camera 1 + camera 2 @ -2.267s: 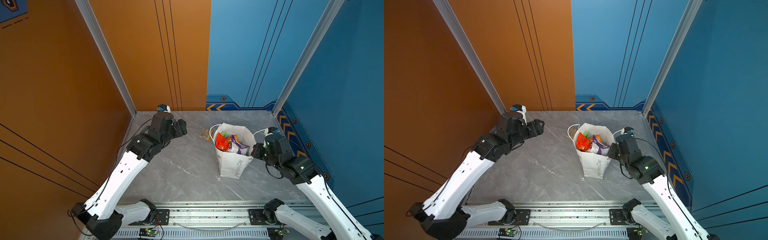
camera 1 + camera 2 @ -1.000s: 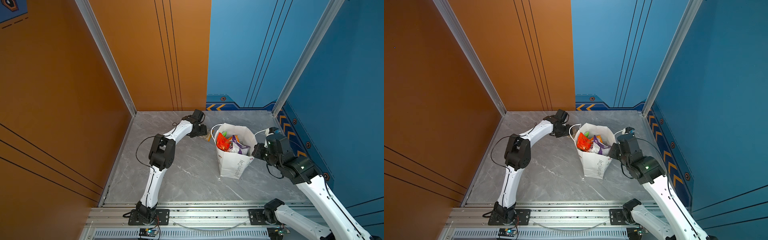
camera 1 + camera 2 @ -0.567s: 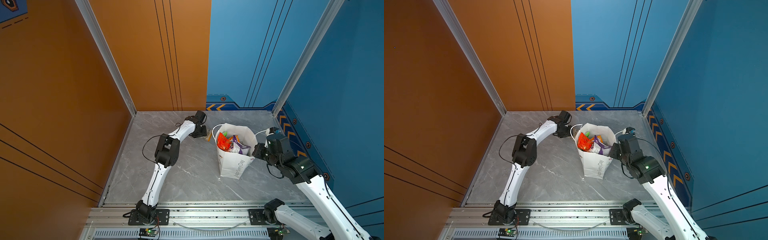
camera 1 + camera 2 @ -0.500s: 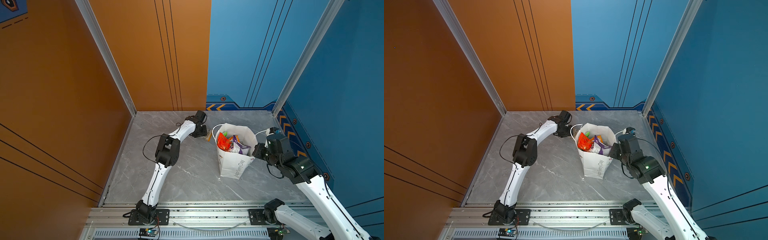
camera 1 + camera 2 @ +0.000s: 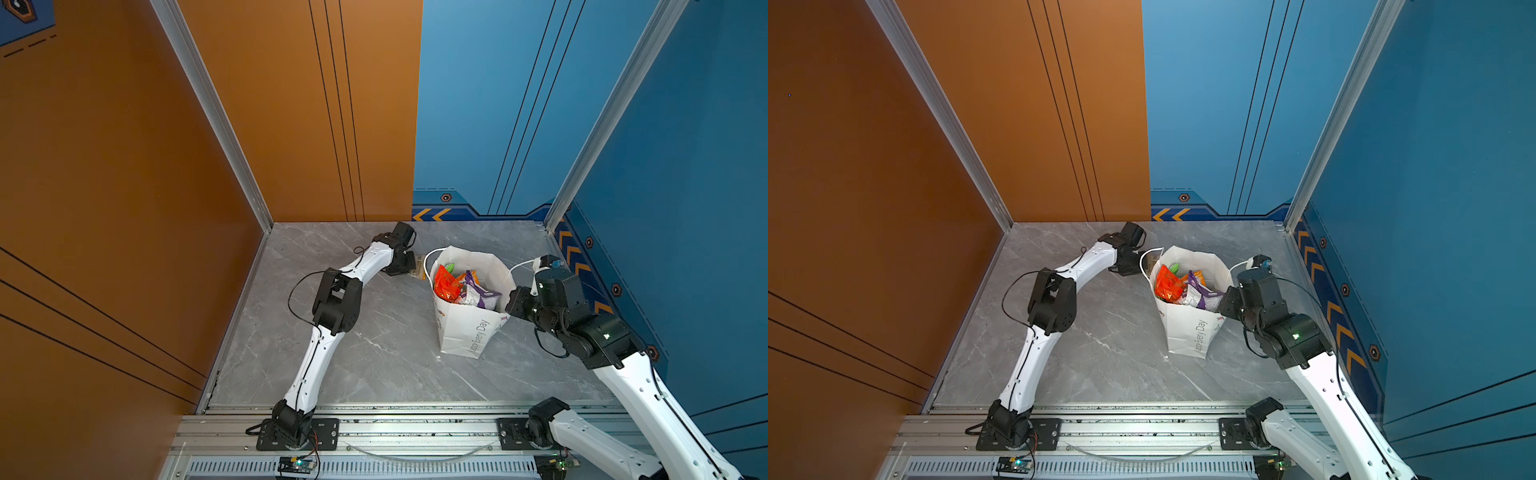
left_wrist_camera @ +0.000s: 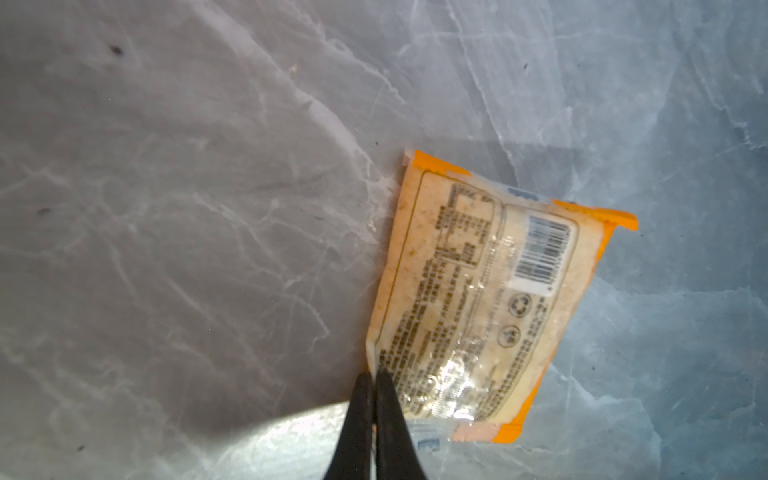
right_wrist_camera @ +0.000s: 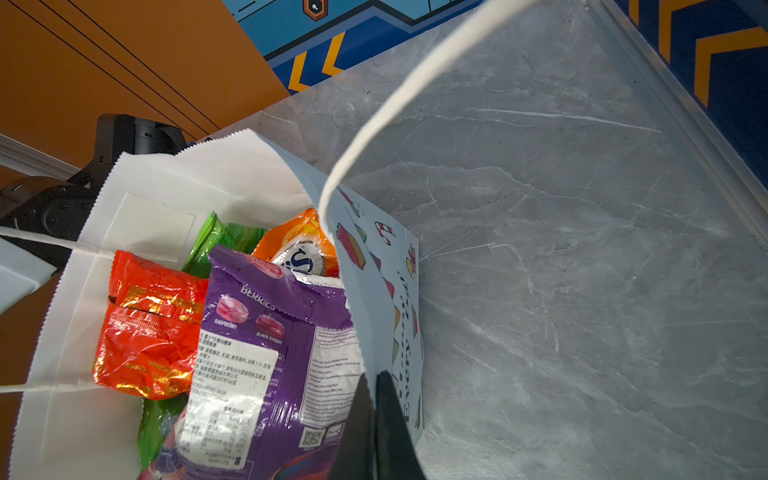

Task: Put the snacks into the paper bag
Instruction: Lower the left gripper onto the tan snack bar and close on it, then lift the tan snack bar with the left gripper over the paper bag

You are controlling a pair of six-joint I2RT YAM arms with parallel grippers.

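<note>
One big grey surface [image 5: 374, 357] holds everything. The next biggest thing is the white paper bag [image 5: 465, 328]. It stands up with its mouth open, as both top views show. The right claw [image 7: 372, 376] is clenched on the bag's side wall at the rim. One finger is inside the bag and one is outside. A white cord [image 7: 415, 83] loops up from the bag's rim, not far from this claw.

Four snacks show inside the bag, all on the inner side of the right claw. The purple packet [image 7: 266, 332] is the closest, right beside the inside finger. The red packet [image 7: 145, 328] sits further from the claw, near the far wall. A green packet [image 7: 203, 245] pokes up behind those two. An orange bag [image 7: 299, 237] peeks out behind the purple one, next to the wall that the claw holds.

The smallest snack is a little packet [image 6: 478, 299] with orange ends and a bar code. It lies flat on the surface, outside the bag, on the side away from the right claw. The left claw [image 6: 375, 374] is squeezed tight on one corner of it. The rest of the packet stretches away from the tips.
</note>
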